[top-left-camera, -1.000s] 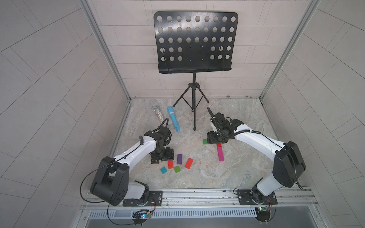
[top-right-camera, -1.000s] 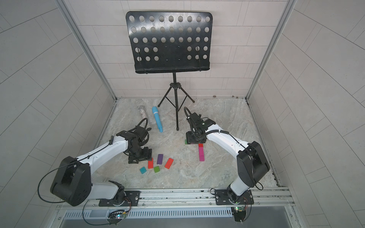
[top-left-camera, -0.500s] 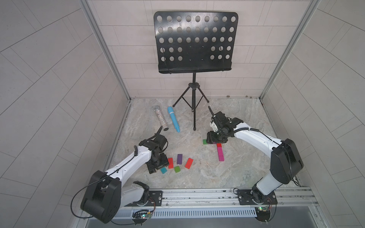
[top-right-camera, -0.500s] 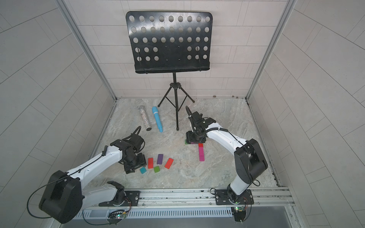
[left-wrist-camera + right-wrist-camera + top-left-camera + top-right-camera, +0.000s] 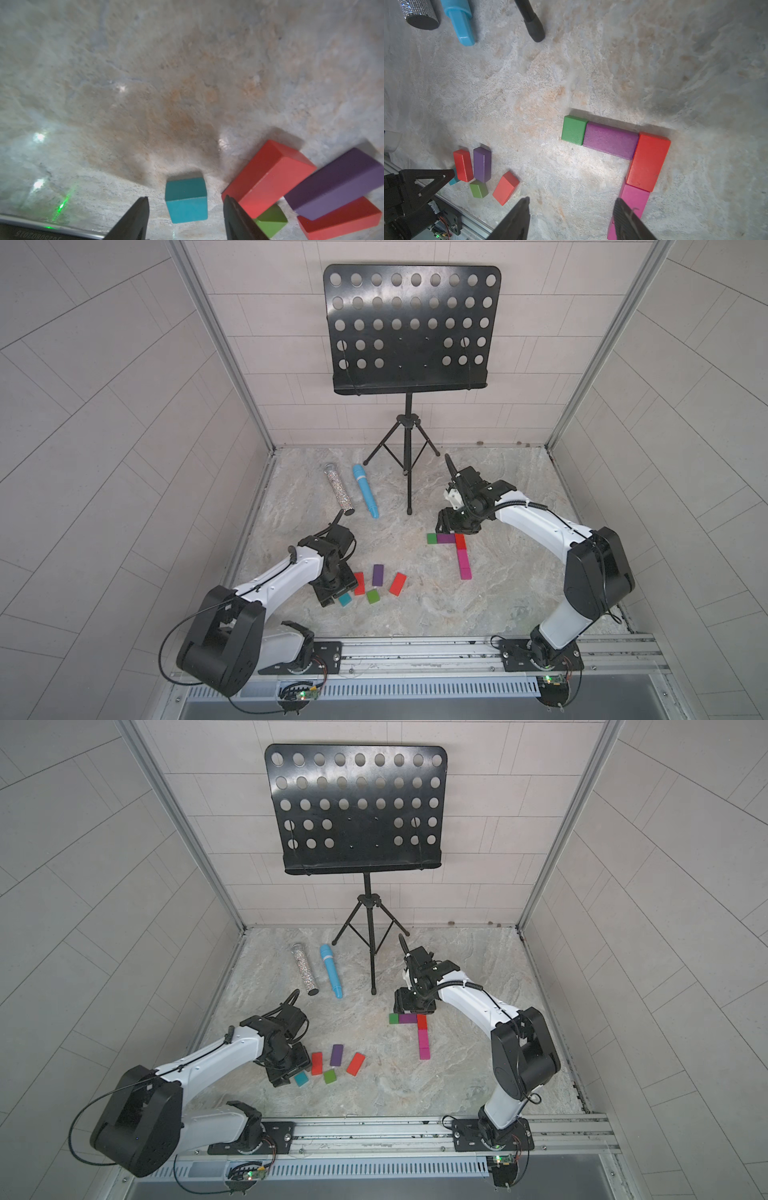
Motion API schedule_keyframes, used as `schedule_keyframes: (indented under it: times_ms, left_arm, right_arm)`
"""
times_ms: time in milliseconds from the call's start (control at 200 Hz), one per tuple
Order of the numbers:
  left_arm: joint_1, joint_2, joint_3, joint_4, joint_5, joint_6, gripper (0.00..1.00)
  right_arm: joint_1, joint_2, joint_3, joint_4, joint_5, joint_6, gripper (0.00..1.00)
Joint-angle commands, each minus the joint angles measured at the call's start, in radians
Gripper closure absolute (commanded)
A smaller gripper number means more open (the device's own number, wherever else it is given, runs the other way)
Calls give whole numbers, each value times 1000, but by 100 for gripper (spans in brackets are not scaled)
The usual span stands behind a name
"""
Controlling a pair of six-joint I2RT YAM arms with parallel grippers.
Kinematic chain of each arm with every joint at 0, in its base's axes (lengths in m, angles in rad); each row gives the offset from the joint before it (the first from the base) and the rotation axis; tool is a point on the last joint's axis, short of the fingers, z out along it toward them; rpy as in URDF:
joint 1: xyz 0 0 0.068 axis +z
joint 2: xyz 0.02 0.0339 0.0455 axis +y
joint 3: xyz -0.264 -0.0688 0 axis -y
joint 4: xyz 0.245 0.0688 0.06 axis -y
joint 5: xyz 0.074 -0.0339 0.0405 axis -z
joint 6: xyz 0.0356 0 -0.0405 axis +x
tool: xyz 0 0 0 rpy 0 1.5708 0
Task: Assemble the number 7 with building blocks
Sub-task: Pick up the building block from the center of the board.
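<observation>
- Marble-patterned floor (image 5: pixel 519 597) is seen under everything, mottled grey and tan, with small light spots mirrored in it in the left wrist view.
- The cell is closed in by pale tiled walls (image 5: pixel 104 406) on three sides, joined by aluminium corner posts (image 5: pixel 216 344). A metal rail (image 5: pixel 415 649) carrying both arm bases is fixed along the near edge.
- A black perforated music stand (image 5: pixel 411 327) is set on its tripod at the back. A glittery silver tube (image 5: pixel 339 493) and a blue microphone (image 5: pixel 365 497) are laid side by side near it, not touching.
- A 7 is laid flat toward the right arm. A placed green square (image 5: pixel 574 129) and a placed purple rectangle (image 5: pixel 610 140) are butted together as the top stroke, and a placed red rectangle (image 5: pixel 648 161) and two magenta blocks (image 5: pixel 633 199) are run down as the stem.
- Five loose blocks are gathered by the left arm: a teal square (image 5: pixel 344 600), a loose red rectangle (image 5: pixel 359 583), a loose purple rectangle (image 5: pixel 377 575), a loose green square (image 5: pixel 372 596) and a tilted red rectangle (image 5: pixel 397 584).
- The left gripper (image 5: pixel 186 197) is lowered at the teal square. Its fingers are parted, and the square is framed between them and touched by neither.
- The right gripper (image 5: pixel 572 199) is held above the 7. Its fingers are spread wide, and mostly bare floor is seen between them.
</observation>
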Motion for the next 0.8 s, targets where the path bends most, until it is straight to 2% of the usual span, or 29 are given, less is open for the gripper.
schedule_keyframes:
  times_ms: [0,345,796]
  left_arm:
    - [-8,29,-10,17,-1,-20,37]
    - [-10,79,-17,58,7,-11,45]
    - [-9,50,18,-1,-33,0,68]
  right_arm:
    - [-7,12,18,-32,-9,-26,33]
    - [-20,24,42,-59,-8,-34,33]
    - [-40,65,84,-71,-23,-39,33]
